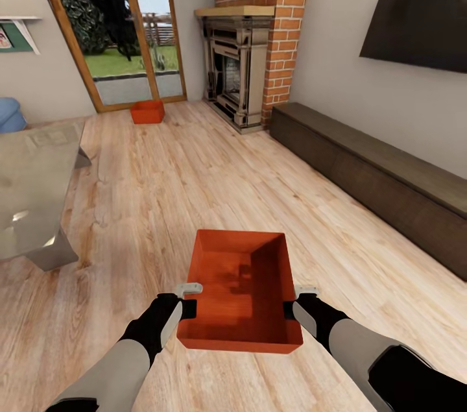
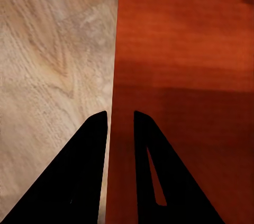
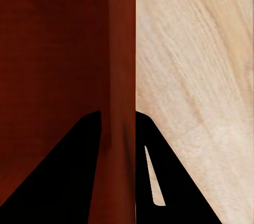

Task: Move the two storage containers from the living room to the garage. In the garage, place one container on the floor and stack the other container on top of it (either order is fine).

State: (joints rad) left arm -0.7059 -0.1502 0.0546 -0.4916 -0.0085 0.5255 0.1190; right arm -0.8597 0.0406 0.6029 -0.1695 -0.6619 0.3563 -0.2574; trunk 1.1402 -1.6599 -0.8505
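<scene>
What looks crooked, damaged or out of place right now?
Nothing stands out. The near bin looks level and undamaged, with the left gripper and right gripper each pinching a side wall between their fingers. The second bin sits upright on the wood floor by the glass door.

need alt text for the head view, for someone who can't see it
Two robot arms grip an orange-red open-top storage container by its side walls, left hand and right hand, above light wood plank flooring. A second identical container sits on the floor by the glass doors, beside a brick fireplace.
</scene>
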